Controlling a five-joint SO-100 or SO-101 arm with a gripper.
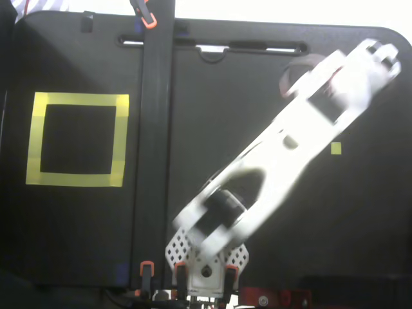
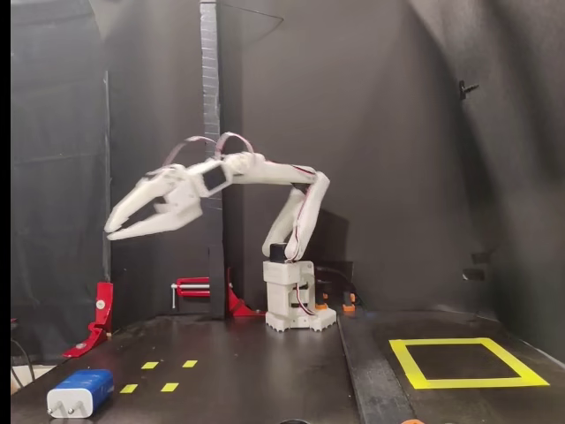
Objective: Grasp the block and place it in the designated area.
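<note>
Though the arm is stretched out, nothing is held yet — the task looks to be at its very start, with reaching, grasping, carrying and placing all left to do.

From the side-on fixed view, left to right: the block (image 2: 80, 392), dark blue with a pale end, lies on its side on the counter (image 2: 265, 371) at the near left corner. Just right of it sit four small yellow tape marks (image 2: 160, 375). High above the block and well apart from it hangs the end effector (image 2: 113, 230), a white two-finger claw angled downward, its fingers slightly apart and empty. The white arm (image 2: 282, 190) arches back to its base (image 2: 291, 309) at the middle of the counter. Red clamps (image 2: 99, 318) stand at the left rear, beside a tall dark post (image 2: 212, 132). At the far right lies the area (image 2: 410, 364), a square of yellow tape with a black middle, empty.

From the top-down fixed view, the area (image 1: 77, 101) is at the left and a dark strip (image 1: 154, 161) runs up the counter beside it. The blurred arm (image 1: 283, 154) reaches diagonally to the upper right corner, covering the spot where the block would lie; the block cannot be seen here, nor the fingers made out. One tape mark (image 1: 335, 149) shows beside the arm.

The counter is matt black — so are the walls around it, a dark draped enclosure with dim light.
</note>
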